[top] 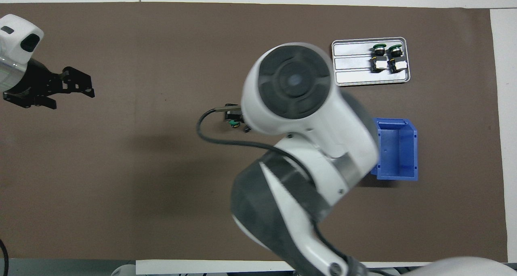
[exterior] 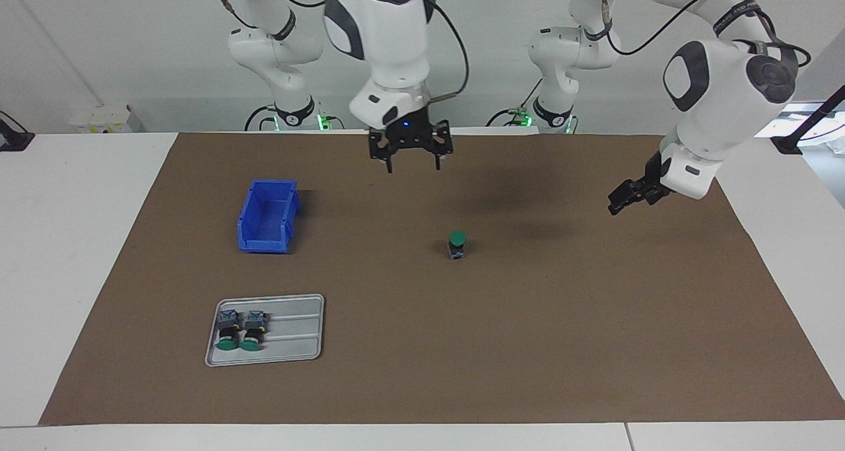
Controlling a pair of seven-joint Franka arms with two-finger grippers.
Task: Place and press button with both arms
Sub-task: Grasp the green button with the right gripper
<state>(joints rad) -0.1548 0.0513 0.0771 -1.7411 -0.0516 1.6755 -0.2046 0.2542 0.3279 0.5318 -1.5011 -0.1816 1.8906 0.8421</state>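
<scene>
Facing view: the brown mat (exterior: 422, 372) covers most of the white table (exterior: 66, 240), matte and finely grained. The right arm's gripper (exterior: 412, 164) hangs over the mat's middle, toward the robots' edge, its 2 fingers spread wide and holding nothing. The left arm's gripper (exterior: 626, 197) hovers over the mat near the left arm's end, fingers apart and empty. A blue plastic bin (exterior: 267, 216), open-topped, sits toward the right arm's end. A grey ribbed metal tray (exterior: 290, 332) near the mat's corner farthest from the robots carries 2 spare buttons (exterior: 239, 329) lying on their sides. The button (exterior: 457, 245) stands upright and alone at mid-mat, green cap up. Judgement: placing looks complete; pressing is the step in hand. Next move calls for a gripper centred above the cap, descending straight, to avoid toppling the narrow body.
</scene>
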